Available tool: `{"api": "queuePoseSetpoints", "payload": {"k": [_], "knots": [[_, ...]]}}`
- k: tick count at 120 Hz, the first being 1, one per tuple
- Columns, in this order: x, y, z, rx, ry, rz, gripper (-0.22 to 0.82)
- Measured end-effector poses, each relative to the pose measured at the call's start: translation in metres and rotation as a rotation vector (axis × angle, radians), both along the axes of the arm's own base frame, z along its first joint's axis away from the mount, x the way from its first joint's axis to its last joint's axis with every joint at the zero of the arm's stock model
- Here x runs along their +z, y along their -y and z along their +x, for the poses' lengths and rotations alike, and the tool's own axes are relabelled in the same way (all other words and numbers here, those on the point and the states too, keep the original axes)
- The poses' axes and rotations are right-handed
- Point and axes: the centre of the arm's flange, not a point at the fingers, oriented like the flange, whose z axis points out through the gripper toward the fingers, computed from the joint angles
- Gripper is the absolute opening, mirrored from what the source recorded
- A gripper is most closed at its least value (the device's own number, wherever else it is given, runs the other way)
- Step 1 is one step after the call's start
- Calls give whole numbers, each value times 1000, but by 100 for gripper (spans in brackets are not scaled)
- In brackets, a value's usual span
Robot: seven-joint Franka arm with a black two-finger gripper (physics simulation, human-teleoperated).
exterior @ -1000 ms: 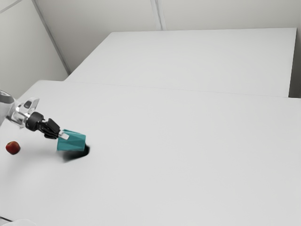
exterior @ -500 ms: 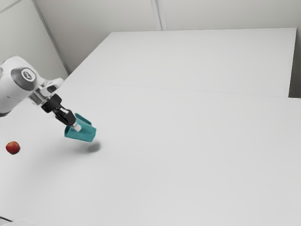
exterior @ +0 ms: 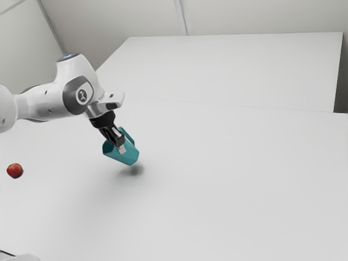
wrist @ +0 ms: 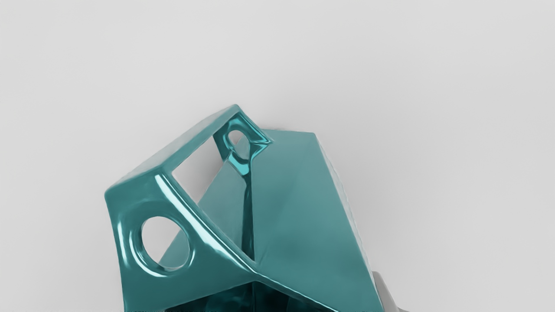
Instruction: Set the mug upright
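My gripper is shut on the teal mug, which hangs tilted a little above the table. In the exterior view, the mug's mouth faces the view's left and its base points down toward the right, with the handle along its upper side. The faceted mug has its angular handle turned toward the camera in the wrist view, and its dark opening lies at the bottom edge. One fingertip rests along the mug's outer side; the mug hides the other.
A red apple lies on the white table at the exterior view's left, well apart from the mug. Another white surface stands beyond the table's far edge.
My gripper has carried the mug toward the exterior view's right. The mug has lifted and tipped, its base now lower than its mouth. The apple stays where it was.
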Motion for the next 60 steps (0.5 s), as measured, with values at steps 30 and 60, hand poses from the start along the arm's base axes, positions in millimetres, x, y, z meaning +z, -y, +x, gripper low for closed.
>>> {"api": "queuePoseSetpoints", "payload": {"k": [30, 60], "knots": [[-12, 30, -10, 52, -44, 64, -18], [-12, 52, -14, 79, -123, 123, -18]]}}
